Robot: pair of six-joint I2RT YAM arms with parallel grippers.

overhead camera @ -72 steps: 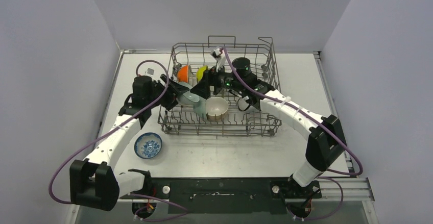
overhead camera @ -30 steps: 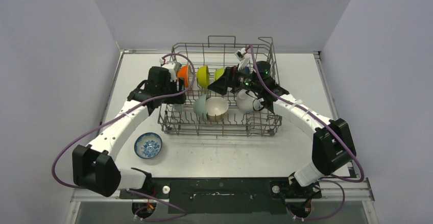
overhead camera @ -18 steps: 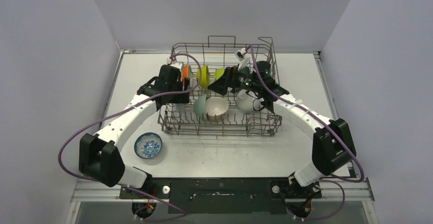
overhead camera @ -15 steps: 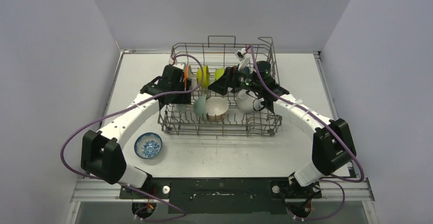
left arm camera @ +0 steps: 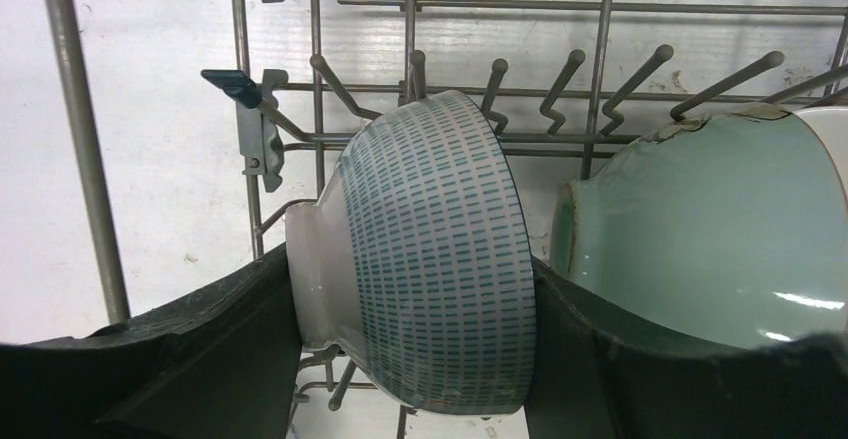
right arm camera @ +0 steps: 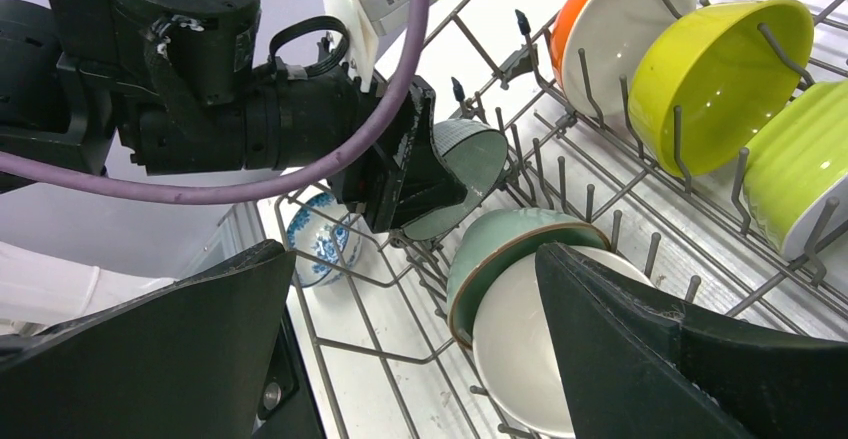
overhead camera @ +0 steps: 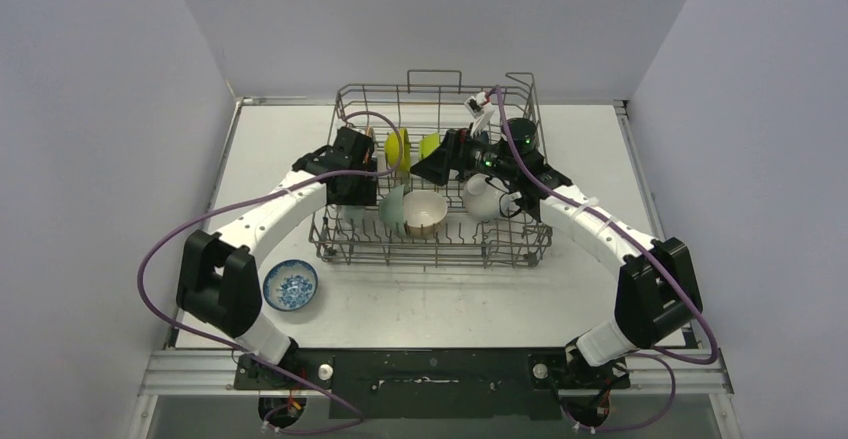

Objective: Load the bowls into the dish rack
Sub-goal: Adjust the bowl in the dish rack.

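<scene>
The rack (overhead camera: 430, 259) sits on the worktop (overhead camera: 450, 304), bowls on edge between its tines. The right claw (right arm camera: 412, 289) hangs above, spread wide and empty. The left claw (left arm camera: 412, 339) clamps a dashed bowl (left arm camera: 430, 249) foot-to-mouth, beside a green bowl (left arm camera: 700, 229). It looks glazed, stiff, probably slick and chippable, so grip squarely. A blue bowl (overhead camera: 290, 285) lies outside.

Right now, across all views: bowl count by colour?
orange bowl: 1
yellow bowl: 1
lime bowl: 1
pale green bowl: 1
beige bowl: 1
white bowl: 1
teal-dashed bowl, in the left gripper: 1
blue-patterned bowl, on the table: 1
Total: 8 visible. The arms may hide more.
</scene>
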